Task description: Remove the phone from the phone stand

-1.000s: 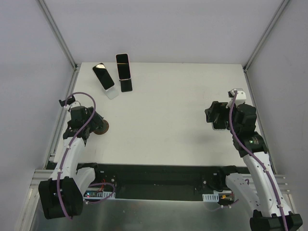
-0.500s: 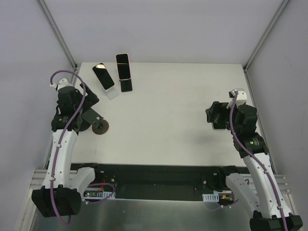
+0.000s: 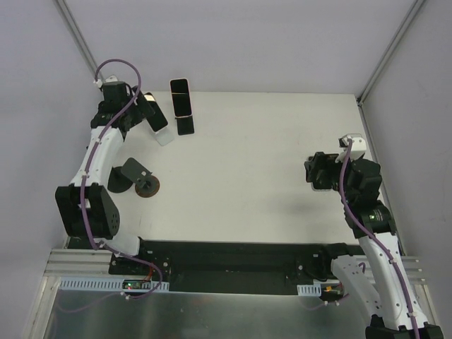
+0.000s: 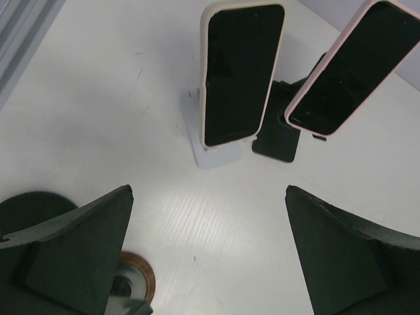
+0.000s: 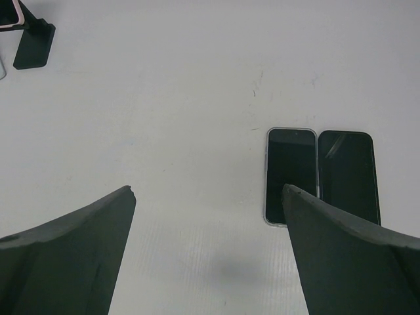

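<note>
Two phones stand on stands at the far left of the table. One in a cream case leans on a white stand; it also shows in the top view. One in a pink case leans on a black stand; it also shows in the top view. My left gripper is open and empty, just short of the cream-cased phone and apart from it. My right gripper is open and empty at the right.
An empty black stand and a round brown disc sit near the left edge. Two phones lie flat side by side below my right gripper. Metal frame posts run along both table sides.
My left arm has swung from beside the empty black stand up to the far left, and its gripper now faces the cream-cased phone. The right arm has barely moved.
</note>
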`<action>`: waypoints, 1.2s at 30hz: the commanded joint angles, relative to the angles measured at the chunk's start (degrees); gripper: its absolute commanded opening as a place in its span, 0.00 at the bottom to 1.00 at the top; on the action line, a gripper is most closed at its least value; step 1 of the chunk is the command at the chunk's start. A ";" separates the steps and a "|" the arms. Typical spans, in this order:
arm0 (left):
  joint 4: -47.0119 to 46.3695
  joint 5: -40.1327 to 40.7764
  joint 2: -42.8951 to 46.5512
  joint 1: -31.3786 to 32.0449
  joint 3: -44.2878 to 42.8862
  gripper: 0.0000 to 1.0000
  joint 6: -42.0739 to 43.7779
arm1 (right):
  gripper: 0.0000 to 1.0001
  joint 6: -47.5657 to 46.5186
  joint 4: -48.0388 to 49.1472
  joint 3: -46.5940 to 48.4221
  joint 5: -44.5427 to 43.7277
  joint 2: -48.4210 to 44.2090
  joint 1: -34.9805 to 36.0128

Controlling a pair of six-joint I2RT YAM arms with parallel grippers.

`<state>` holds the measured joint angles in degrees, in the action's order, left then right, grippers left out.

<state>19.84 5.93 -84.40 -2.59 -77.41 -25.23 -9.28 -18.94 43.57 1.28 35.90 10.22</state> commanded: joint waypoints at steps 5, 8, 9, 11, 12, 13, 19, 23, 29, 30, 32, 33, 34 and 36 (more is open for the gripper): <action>-12.27 0.31 -14.28 -0.04 -10.39 0.99 3.78 | 0.96 -1.44 -0.75 -0.24 -2.51 -1.53 -0.20; -13.94 -0.92 -18.41 -1.18 -13.20 0.99 5.19 | 0.96 -1.88 -1.89 0.02 -2.42 -1.54 -0.11; -14.47 -1.79 -19.30 -1.62 -13.64 0.99 5.19 | 0.96 -2.41 -2.15 0.11 -2.51 -1.53 -0.20; -17.00 -5.64 -21.23 -3.29 -14.00 0.98 4.93 | 0.96 -2.94 -2.77 0.28 -2.68 -1.62 -0.11; -18.07 -7.24 -21.68 -3.73 -13.91 0.96 4.93 | 0.96 -3.37 -2.86 0.29 -2.95 -1.45 -0.20; -19.47 -8.82 -22.38 -4.35 -13.39 0.94 5.28 | 0.96 -3.55 -3.12 0.37 -3.12 -1.36 -0.11; -27.74 -23.76 -24.23 -7.43 -11.63 0.86 8.17 | 0.96 -4.70 -3.38 0.72 -3.30 0.48 -0.20; -28.54 -30.53 -26.42 -8.92 -13.03 0.82 9.06 | 0.96 -5.49 -3.30 0.99 -3.21 1.80 -0.20; -28.54 -35.64 -30.64 -9.98 -15.40 0.75 8.36 | 0.96 -5.75 -3.12 1.52 -2.69 3.21 -0.20; -28.54 -36.25 -31.08 -10.07 -15.84 0.72 8.62 | 0.96 -5.84 -3.12 1.60 -2.68 3.39 -0.29; -28.71 -37.74 -32.05 -10.15 -16.28 0.70 8.80 | 0.96 -6.10 -3.21 1.60 -2.60 3.47 -0.11; -28.89 -38.36 -32.23 -10.15 -16.46 0.65 8.71 | 0.96 -6.19 -3.21 1.60 -2.68 3.74 -0.28; -29.24 -39.32 -32.49 -10.24 -16.37 0.62 8.62 | 0.96 -6.19 -3.21 1.60 -2.60 3.83 -0.20; -29.85 -39.60 -32.41 -10.24 -16.20 0.49 8.71 | 0.96 -6.19 -3.30 1.60 -2.60 4.00 -0.20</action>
<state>-6.28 -28.99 -117.21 -12.12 -90.85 -17.63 -14.50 -22.98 43.27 -1.10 39.57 10.22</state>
